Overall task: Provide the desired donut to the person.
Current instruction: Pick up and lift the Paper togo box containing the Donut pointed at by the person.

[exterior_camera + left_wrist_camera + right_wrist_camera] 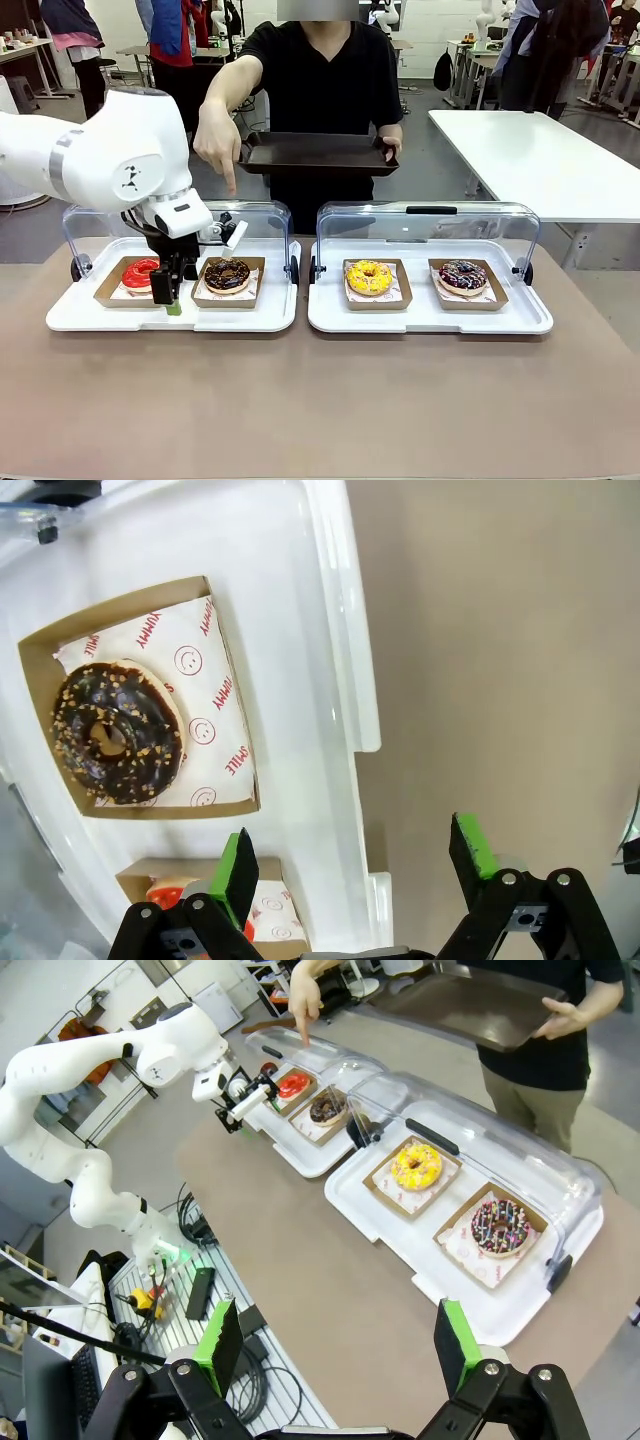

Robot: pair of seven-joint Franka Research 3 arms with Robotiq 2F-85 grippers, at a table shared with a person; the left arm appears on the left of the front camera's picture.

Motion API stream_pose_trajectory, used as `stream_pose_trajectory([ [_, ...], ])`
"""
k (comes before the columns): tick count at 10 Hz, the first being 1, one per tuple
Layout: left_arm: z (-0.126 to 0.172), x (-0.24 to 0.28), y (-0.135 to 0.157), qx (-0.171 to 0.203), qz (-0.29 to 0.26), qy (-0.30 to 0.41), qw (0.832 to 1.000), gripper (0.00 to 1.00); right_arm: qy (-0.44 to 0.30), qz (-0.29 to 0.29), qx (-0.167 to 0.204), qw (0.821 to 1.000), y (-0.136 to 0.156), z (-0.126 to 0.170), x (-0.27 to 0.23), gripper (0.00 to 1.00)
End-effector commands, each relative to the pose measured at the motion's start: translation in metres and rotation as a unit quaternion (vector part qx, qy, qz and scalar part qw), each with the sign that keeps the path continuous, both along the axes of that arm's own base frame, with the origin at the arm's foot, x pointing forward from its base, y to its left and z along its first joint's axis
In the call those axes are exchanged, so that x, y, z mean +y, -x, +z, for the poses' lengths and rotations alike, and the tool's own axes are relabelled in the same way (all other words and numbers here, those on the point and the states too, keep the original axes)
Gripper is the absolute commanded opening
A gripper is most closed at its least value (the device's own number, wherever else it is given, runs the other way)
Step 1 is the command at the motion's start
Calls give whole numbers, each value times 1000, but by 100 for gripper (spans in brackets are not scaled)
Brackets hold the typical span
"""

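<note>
Both left fingers (238,875) and right fingers (222,1345) released?
— Confirmed, nothing grasped. Left ones are held at the tray's (100,318) front rim, between red donut (140,271) and chocolate donut (228,274); the person's hand (217,140) is pointed down at that tray.

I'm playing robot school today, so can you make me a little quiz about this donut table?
1. True or false: the left gripper hangs open at the front rim of the left-hand white plastic tray.
2. What does the person hold in one hand? A) a flat dark rectangular tray B) a white cup C) a yellow donut
3. How many ring donuts are on show altogether?
Key: 1 true; 2 A; 3 four.
</note>
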State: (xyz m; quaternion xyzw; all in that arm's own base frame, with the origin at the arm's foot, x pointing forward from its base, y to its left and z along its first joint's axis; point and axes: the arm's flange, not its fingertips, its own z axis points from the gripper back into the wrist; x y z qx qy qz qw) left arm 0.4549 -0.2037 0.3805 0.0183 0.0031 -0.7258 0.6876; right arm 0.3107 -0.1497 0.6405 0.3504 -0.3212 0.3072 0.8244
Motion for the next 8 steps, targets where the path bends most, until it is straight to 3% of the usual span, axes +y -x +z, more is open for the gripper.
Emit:
stream_pose_trajectory([
  [1,-13,3,-10,-20,16,-10,1000,100,-6,4,-1,1000,0,0,0,100],
  [8,-34,6,-33,-37,16,6,999,100,-6,4,-1,1000,0,0,0,100],
])
